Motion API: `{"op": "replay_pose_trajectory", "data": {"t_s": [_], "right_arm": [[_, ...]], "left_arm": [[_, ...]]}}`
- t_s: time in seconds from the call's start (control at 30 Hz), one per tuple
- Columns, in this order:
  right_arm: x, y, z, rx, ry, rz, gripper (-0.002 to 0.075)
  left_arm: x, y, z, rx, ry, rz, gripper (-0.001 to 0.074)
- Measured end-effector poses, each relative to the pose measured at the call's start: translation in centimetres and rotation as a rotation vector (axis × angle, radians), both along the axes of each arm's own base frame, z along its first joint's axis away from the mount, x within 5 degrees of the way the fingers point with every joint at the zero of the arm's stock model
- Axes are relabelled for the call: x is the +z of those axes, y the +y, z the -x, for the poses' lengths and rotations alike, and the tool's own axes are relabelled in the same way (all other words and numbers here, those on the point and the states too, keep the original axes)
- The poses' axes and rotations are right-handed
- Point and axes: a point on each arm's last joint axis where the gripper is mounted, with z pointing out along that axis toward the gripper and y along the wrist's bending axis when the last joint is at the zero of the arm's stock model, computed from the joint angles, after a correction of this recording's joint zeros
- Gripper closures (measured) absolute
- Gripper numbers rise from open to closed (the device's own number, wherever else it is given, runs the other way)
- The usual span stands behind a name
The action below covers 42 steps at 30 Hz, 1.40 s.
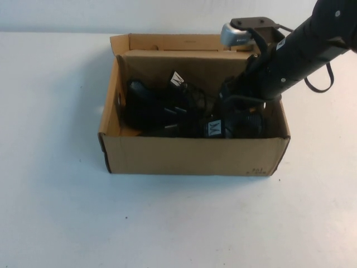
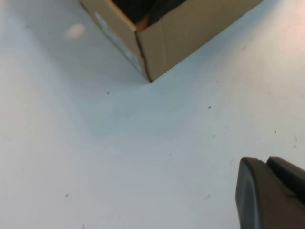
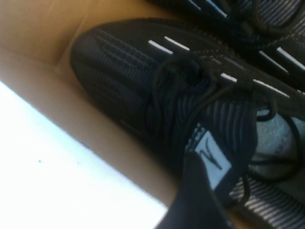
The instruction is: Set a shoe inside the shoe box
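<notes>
As the high view shows, the shoe box (image 1: 189, 153) sits on the white desk (image 1: 50, 212) with its flap lid (image 1: 184, 61) raised at the far side. 2 black sneakers lie inside, side by side. The shoe (image 1: 237, 123) lies along the near wall, its long axis running across the box, white-logo tongue tab (image 1: 214, 129) facing up; which way its toe points cannot be told. The second sneaker (image 1: 159, 106) lies beside it toward the far-left. Corrugated brown cardboard forms smooth walls; the knit uppers are ribbed, with silver-white dashes (image 3: 164, 45).

Right claw (image 1: 234, 92): lowered into the box over the shoe; finger state cannot be told. Left claw (image 2: 271, 195): above bare desk near a box corner; fingers together.
</notes>
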Motion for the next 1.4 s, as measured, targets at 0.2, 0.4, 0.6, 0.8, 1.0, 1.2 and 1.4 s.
{"op": "replay_pose_trajectory", "data": {"t_s": [0.2,0.4,0.6,0.8,1.0,1.2,1.4], "right_arm": [[1.5,-0.4,0.8,-0.014,-0.016,-0.007,0.0292],[3.0,-1.0,1.6,-0.024,-0.055,0.009,0.0364],[7.2,-1.9,4.0,-0.016,-0.171,-0.029,0.0654],[12.5,-3.5,8.2,-0.008,-0.325,-0.086,0.0734],[15.9,-6.2,14.4,-0.060,-0.543,-0.163,0.0741],[13.3,-9.5,20.0,-0.168,-0.753,-0.191,0.0742],[7.9,-11.4,24.2,-0.200,-0.772,-0.188,0.0742]], "left_arm": [[0.3,1.0,2.7,0.047,-0.056,0.006,0.0736],[0.5,1.5,5.2,0.052,-0.139,0.032,0.0736],[0.6,2.0,7.4,0.069,-0.200,0.075,0.0736],[0.4,2.5,9.5,0.085,-0.272,0.116,0.0736],[-0.3,3.3,8.2,0.224,-0.478,0.165,0.0736],[-2.4,2.8,5.5,0.252,-0.479,0.203,0.0736],[-3.6,2.0,4.8,0.177,-0.435,0.204,0.0736]]}}
